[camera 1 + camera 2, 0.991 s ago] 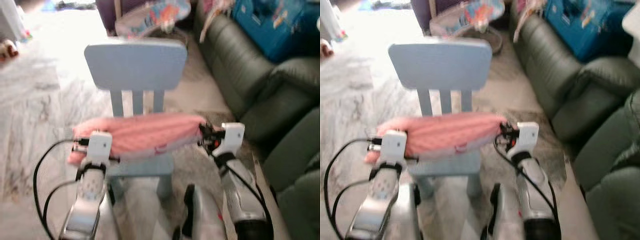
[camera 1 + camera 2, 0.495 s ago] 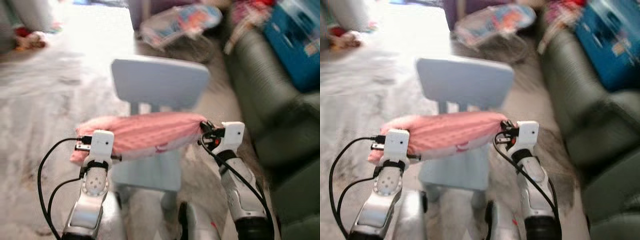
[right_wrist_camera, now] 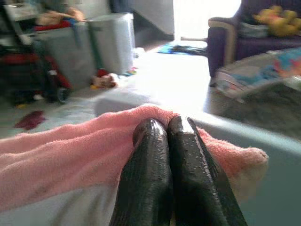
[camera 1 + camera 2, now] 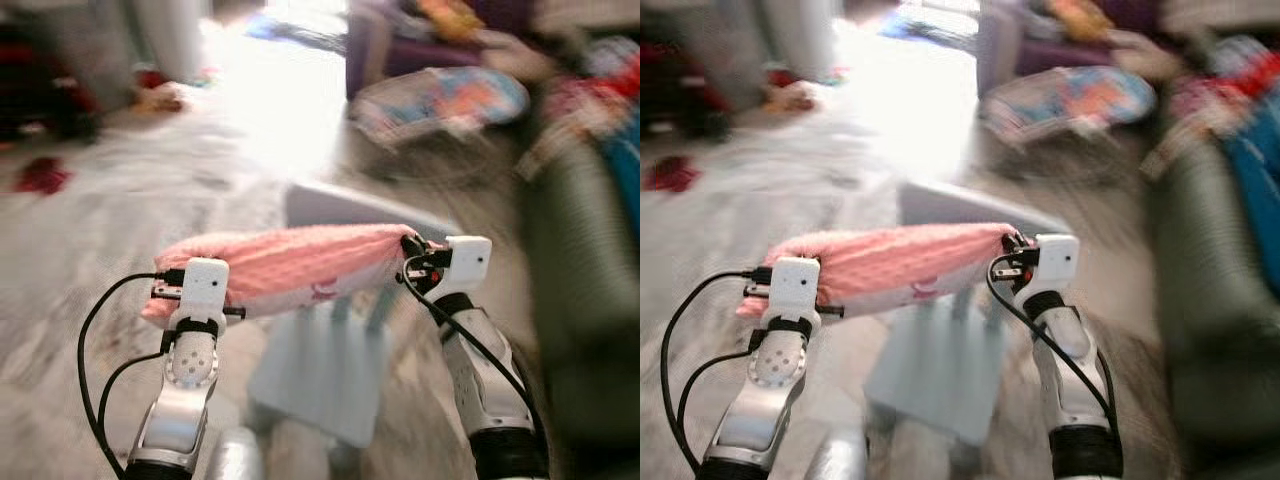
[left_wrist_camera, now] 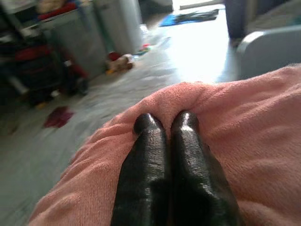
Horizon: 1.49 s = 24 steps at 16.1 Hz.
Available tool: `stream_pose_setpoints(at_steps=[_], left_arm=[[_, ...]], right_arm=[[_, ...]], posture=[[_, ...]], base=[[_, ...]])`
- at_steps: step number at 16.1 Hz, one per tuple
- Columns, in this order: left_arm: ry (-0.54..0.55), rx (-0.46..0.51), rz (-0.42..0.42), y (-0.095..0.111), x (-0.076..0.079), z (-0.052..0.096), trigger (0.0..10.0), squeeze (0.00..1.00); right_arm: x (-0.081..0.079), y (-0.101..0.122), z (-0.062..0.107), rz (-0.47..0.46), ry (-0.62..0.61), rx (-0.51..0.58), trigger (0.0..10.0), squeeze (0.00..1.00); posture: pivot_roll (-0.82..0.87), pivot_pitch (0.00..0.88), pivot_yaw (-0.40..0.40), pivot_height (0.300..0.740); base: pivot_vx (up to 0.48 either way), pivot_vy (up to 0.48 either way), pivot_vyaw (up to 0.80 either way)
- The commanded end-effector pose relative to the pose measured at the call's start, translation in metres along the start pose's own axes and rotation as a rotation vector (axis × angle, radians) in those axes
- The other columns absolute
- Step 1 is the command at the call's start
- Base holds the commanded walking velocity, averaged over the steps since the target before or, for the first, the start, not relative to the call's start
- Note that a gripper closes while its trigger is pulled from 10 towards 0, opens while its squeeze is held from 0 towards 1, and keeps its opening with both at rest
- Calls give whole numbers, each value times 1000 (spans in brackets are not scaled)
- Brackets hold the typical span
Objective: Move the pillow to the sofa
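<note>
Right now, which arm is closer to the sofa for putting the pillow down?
The right. The dark sofa lies on the robot's right, beside the right gripper. The left gripper holds the pillow's far end.

The pillow (image 4: 285,268) was fuzzy pink on top, with a pale white underside bearing a small pink mark. Glossy black fingers (image 5: 150,179) belonged to both grippers. The chair (image 4: 330,360) was pale blue, the floor (image 4: 90,210) grey and marbled, the sofa (image 4: 585,300) dark green.
</note>
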State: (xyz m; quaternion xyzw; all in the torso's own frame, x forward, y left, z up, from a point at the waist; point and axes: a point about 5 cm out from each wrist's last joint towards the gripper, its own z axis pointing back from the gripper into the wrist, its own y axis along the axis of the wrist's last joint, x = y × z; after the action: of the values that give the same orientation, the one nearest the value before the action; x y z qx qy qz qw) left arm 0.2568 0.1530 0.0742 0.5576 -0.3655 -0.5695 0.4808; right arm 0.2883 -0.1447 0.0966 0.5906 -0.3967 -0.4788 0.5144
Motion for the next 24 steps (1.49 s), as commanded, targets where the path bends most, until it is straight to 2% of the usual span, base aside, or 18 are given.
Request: stream_pose_setpoints(at_steps=[1,3,5,7,12,18,24], left_arm=[[1,0,-2,0,3,0,10000,0],[-13,13,13,2,6,-1,10000,0],[-57,60,-6,13,13,-5,10000,0],[-73,76,15,18,13,-8,10000,0],[-101,89,39,20,11,-6,10000,0],[-134,58,73,15,18,0,10000,0],[-130,44,61,14,12,-3,10000,0]], right_arm=[[8,4,3,2,-25,12,10000,0],[8,4,3,1,-26,12,10000,0],[8,5,1,-7,-29,16,10000,0],[5,5,-3,-8,-22,15,10000,0],[3,5,-7,-10,-27,18,10000,0],[6,-3,0,-7,-55,-6,10000,0],[8,-4,0,0,-77,-10,10000,0]], posture=[[56,0,-84,740],[64,0,-94,740],[70,0,-99,740],[72,0,-98,740],[74,0,-87,740],[67,0,-77,740],[67,0,-72,740]], base=[[0,0,0],[0,0,0],[0,0,0],[0,0,0],[0,0,0],[0,0,0],[-312,0,0]])
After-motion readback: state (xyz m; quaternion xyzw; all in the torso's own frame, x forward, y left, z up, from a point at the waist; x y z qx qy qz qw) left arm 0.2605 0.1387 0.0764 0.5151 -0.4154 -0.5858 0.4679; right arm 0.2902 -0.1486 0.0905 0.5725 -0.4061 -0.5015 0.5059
